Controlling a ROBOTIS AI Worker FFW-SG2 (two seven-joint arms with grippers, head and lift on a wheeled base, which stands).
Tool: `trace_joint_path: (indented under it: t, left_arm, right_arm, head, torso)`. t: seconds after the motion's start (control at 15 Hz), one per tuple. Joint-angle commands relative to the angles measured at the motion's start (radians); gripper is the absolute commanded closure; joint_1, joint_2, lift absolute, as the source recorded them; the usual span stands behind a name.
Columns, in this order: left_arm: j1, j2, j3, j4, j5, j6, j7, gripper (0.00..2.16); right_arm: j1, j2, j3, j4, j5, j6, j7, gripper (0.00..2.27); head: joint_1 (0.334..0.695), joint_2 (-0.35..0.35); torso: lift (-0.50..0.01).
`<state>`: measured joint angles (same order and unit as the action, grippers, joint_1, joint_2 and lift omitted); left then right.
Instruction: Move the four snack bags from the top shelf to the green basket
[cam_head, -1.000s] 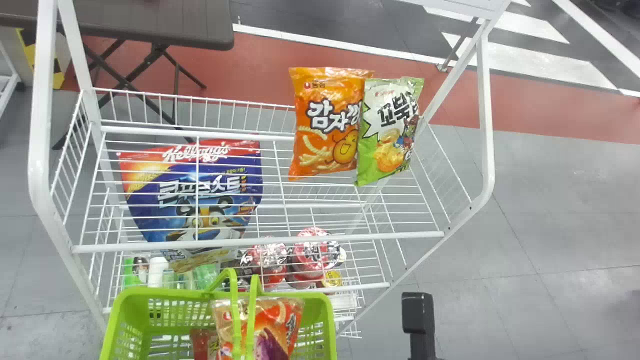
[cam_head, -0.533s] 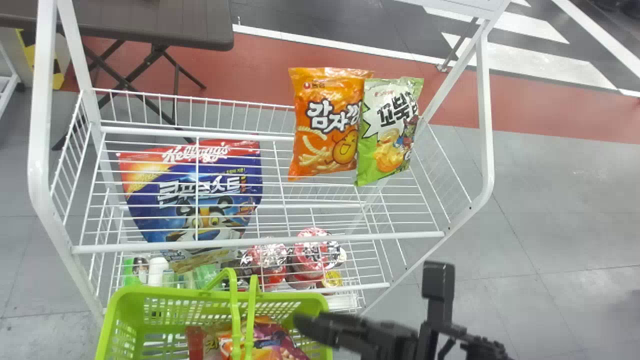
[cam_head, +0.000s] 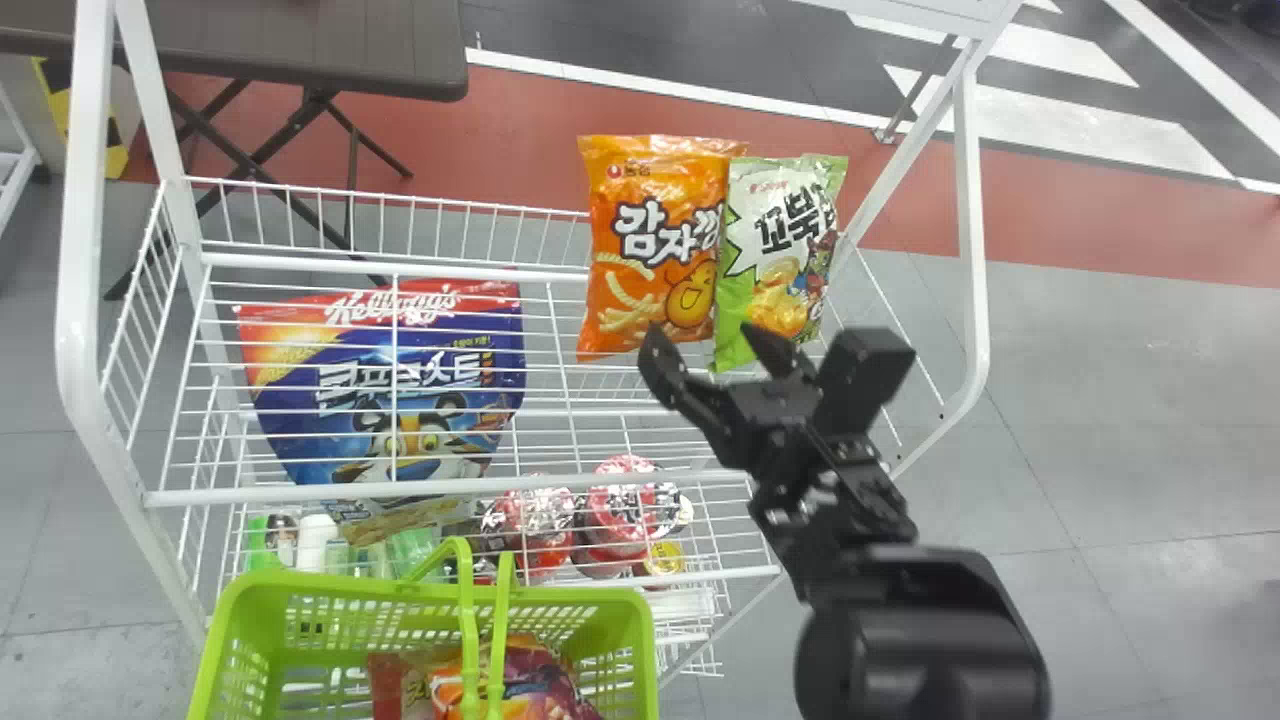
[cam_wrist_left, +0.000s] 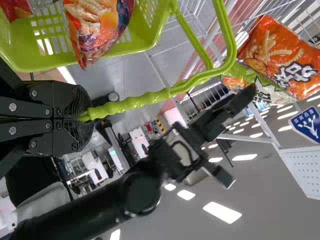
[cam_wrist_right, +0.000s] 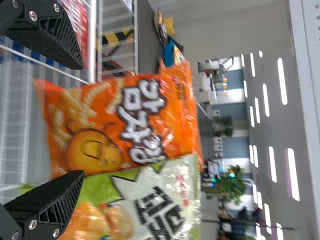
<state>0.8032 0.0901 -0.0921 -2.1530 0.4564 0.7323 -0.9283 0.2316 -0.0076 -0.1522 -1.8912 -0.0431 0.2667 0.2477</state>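
Head view: an orange bag (cam_head: 650, 250) and a green bag (cam_head: 768, 290) are stood side by side, touching, near the right end of the top shelf (cam_head: 300, 494). Just by their low edges, the right hand (cam_head: 708, 348) is seen. Its two fingers are spread wide, and nothing is held. If a bag is touched by it cannot be told. By the right wrist view, both bags are shown close up, past the open fingers (cam_wrist_right: 52, 200).

Two more snack bags are kept in the green basket (cam_head: 350, 587), down in front of the white rack (cam_head: 85, 300): a red bag (cam_head: 386, 685) and, next to it, an orange and purple bag (cam_head: 530, 685). In the left wrist view, the basket's handle (cam_wrist_left: 135, 101) is pinched tight by the left hand (cam_wrist_left: 82, 116).

Under the top shelf, a big blue bag (cam_head: 340, 420) can be seen through the wires. Lower down, red and white cups (cam_head: 632, 510) and a white bottle (cam_head: 317, 540) are kept. Behind the rack, a brown table (cam_head: 300, 45) is seen.
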Motion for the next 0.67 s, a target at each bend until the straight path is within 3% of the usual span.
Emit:
trace_joint_path:
  t: [0.0, 0.33, 0.4, 0.47, 0.53, 0.6]
  left_arm:
    - [-0.013, 0.007, 0.0, 0.013, 0.005, 0.0, 0.002, 1.34]
    - [-0.032, 0.031, 0.006, 0.033, 0.034, 0.0, 0.006, 1.34]
    - [-0.035, 0.031, 0.006, 0.036, 0.038, 0.0, 0.008, 1.34]
    - [-0.039, 0.03, 0.005, 0.038, 0.038, 0.0, 0.008, 1.34]
    - [-0.044, 0.03, 0.003, 0.041, 0.038, 0.0, 0.013, 1.34]
    - [-0.044, 0.03, 0.003, 0.041, 0.038, 0.0, 0.014, 1.34]
  right_arm:
    - [-0.123, 0.001, 0.025, 0.123, 0.057, -0.01, -0.022, 0.07]
    - [-0.279, -0.003, 0.019, 0.322, 0.069, 0.0, 0.013, 0.22]
    - [-0.294, -0.005, 0.01, 0.333, 0.071, 0.009, 0.068, 0.52]
    - [-0.298, -0.005, 0.006, 0.331, 0.068, 0.049, 0.102, 1.2]
    - [-0.29, -0.005, 0.006, 0.33, 0.063, 0.061, 0.114, 2.09]
    - [-0.279, -0.006, 0.008, 0.314, 0.062, 0.058, 0.136, 2.17]
  head:
    - [0.695, -0.35]
    - [0.695, -0.35]
    - [0.695, -0.35]
    - [0.695, -0.35]
    - [0.695, -0.35]
    - [0.695, -0.35]
  torso:
    - [0.0]
    - [0.0]
    - [0.0]
    - [0.0]
    - [0.0]
    - [0.0]
